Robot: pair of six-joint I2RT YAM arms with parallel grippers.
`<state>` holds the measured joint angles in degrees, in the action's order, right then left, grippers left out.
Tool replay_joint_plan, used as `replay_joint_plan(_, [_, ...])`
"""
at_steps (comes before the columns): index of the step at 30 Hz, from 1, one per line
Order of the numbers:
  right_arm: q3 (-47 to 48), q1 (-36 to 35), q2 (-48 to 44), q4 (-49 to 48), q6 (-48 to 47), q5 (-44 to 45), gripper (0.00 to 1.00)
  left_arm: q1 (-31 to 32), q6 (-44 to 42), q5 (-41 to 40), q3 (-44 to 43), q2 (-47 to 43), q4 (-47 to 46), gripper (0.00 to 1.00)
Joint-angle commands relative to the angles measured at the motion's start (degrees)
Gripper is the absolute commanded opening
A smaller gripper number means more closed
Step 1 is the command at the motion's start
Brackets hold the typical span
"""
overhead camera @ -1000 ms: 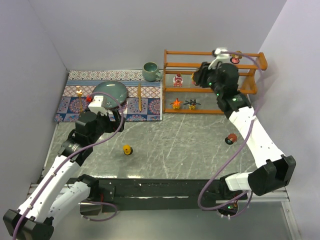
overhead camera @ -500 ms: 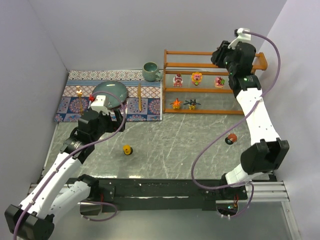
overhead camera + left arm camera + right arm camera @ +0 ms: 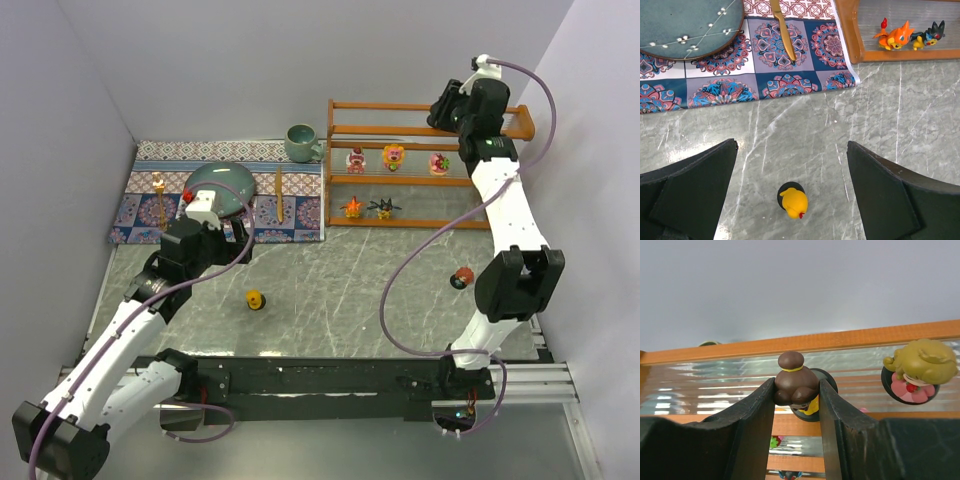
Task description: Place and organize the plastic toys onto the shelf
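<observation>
**A:** Tally for the shelf (image 3: 390, 105)?

**B:** Middle tier: we count a pink bear (image 3: 355, 160), an orange-headed figure (image 3: 394, 157) and a pink figure (image 3: 439, 163). Bottom tier: an orange spiky creature (image 3: 896, 36) beside a dark spiky creature (image 3: 930, 34). Top tier: a blond figure (image 3: 917, 371).

**A:** Right end effector (image 3: 796, 390)?

**B:** Clamped on a brown round-headed figure (image 3: 791, 380), up at the top tier near the blond one. We cannot tell whether its base touches the panel.

**A:** Outstanding?

**B:** Two on the tabletop (image 3: 350, 280). A yellow figure (image 3: 792, 201) sits under the left end effector (image 3: 791, 147), whose jaws are wide apart and empty. A red-brown figure (image 3: 462, 278) sits near the right arm. We judge the task roughly two-thirds done.
</observation>
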<state>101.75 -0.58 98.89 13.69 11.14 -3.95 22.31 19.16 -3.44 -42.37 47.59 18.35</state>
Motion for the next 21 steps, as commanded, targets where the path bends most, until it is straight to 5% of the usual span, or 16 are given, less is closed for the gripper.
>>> replay_joint_plan(1, [4.6,1.8,1.5,-1.5,0.9,-1.8,0.08,-0.2,-0.6,1.0,-0.5,0.1,-1.4,0.97])
replay_joint_plan(21, [6.5,3.0,5.3,-0.2,3.0,-4.7,0.13,-0.2,-0.6,1.5,-0.5,0.0,-1.4,0.97])
